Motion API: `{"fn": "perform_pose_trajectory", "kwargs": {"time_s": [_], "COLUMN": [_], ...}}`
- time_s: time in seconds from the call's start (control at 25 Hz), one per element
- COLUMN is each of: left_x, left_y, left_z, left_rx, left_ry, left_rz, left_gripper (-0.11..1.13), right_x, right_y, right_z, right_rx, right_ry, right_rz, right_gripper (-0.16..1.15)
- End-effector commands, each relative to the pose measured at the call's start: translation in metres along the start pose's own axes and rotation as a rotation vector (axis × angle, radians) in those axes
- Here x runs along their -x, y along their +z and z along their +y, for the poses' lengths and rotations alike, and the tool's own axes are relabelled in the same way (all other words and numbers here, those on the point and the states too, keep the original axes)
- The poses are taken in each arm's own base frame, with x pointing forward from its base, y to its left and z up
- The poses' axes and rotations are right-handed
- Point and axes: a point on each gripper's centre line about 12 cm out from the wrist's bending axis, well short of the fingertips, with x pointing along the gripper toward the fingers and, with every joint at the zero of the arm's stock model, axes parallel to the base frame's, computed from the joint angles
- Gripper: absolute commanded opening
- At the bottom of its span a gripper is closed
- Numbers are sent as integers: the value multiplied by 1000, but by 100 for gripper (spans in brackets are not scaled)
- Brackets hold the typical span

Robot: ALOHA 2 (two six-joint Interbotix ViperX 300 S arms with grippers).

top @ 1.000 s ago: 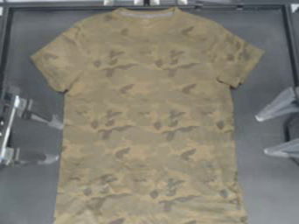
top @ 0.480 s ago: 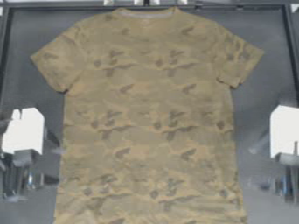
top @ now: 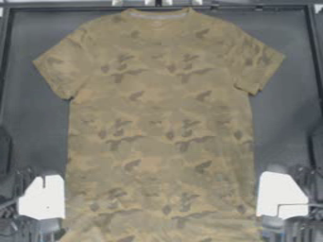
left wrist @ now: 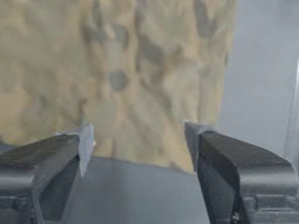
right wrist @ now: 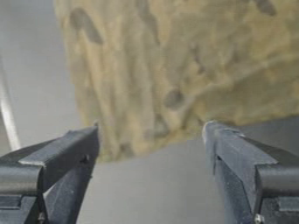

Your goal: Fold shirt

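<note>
— So what's on the dark table [top: 290,94]?
— Only the shirt [top: 157,123], spread flat, collar at the far edge.
— And the arms?
— Left gripper [left wrist: 137,131] and right gripper [right wrist: 151,131] sit at the hem corners, jaws spread wide, gripping nothing.

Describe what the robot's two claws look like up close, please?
Each gripper, left and right, is two chunky dark grey jaws with pale fingertips. From above, both arms show white blocks over dark metal framework beside the shirt.
</note>
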Motion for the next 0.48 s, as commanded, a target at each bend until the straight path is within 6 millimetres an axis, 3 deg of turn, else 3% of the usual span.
{"fn": "perform_pose_trajectory", "kwargs": {"time_s": [0.04,0.48], "left_x": [-4,-46], "left_y": [4,-8], "left_z": [-16,-36], "left_rx": [-13,-15], "left_ry": [-27,-28], "left_rz": [-4,84], "left_gripper": [94,94], "right_x": [-10,-50], "right_y": [2,-20], "right_z": [15,41], "right_rx": [-8,-21], "right_ry": [14,-12], "right_rz": [10,88], "right_gripper": [98,98]}}
